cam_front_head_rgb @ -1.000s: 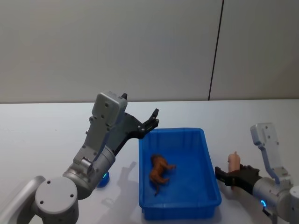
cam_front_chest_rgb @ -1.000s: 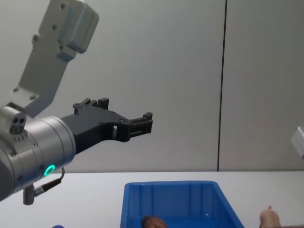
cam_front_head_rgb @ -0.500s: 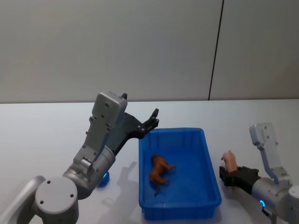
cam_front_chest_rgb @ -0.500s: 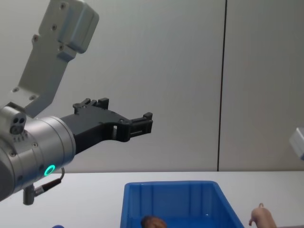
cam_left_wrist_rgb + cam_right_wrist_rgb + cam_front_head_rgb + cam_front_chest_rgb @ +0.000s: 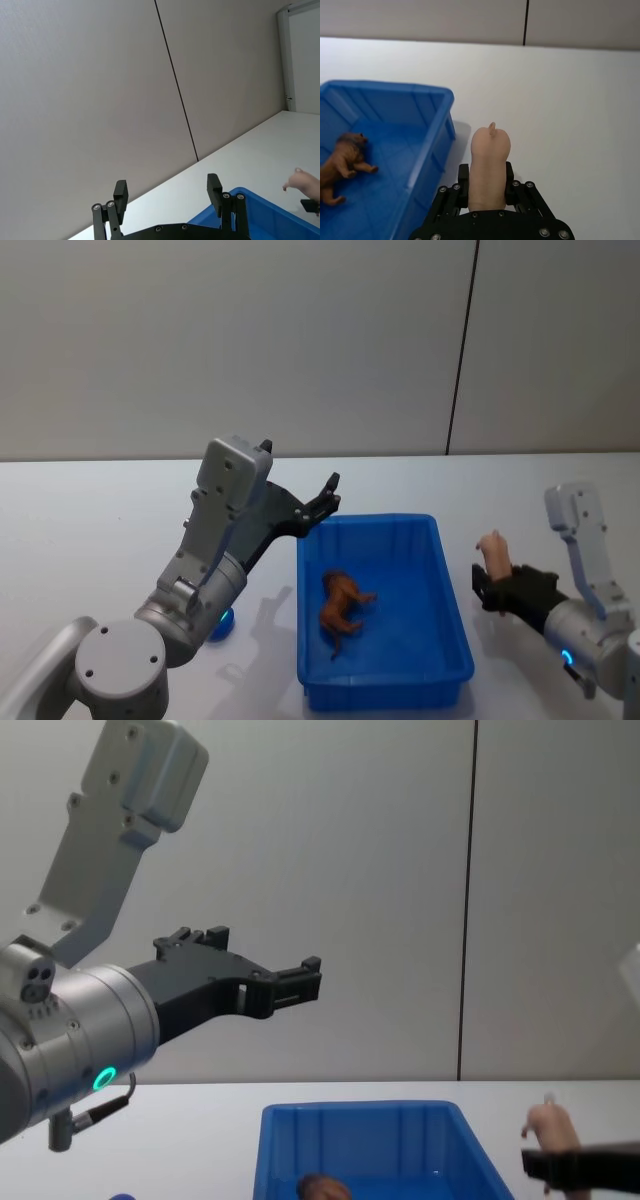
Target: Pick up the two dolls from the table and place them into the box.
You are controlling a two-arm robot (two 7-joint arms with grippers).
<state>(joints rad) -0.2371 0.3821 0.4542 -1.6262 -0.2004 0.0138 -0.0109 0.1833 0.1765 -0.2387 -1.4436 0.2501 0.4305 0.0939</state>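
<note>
Held the pink doll (image 5: 489,155) clenched in the right gripper (image 5: 486,172) just beside the box (image 5: 452,590), left gripper (image 5: 167,185) spread idle near its far corner; probably risked a drop outside the rim if released early.

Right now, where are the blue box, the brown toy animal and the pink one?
blue box (image 5: 368,519): head view, on its far rim.
brown doll (image 5: 341,606): head view, on the middle of its body.
pink doll (image 5: 489,165): right wrist view, on the middle of its body.

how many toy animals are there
2: the reddish-brown doll lies inside the blue box; the pale pink doll is held in the right gripper, right of the box.
</note>
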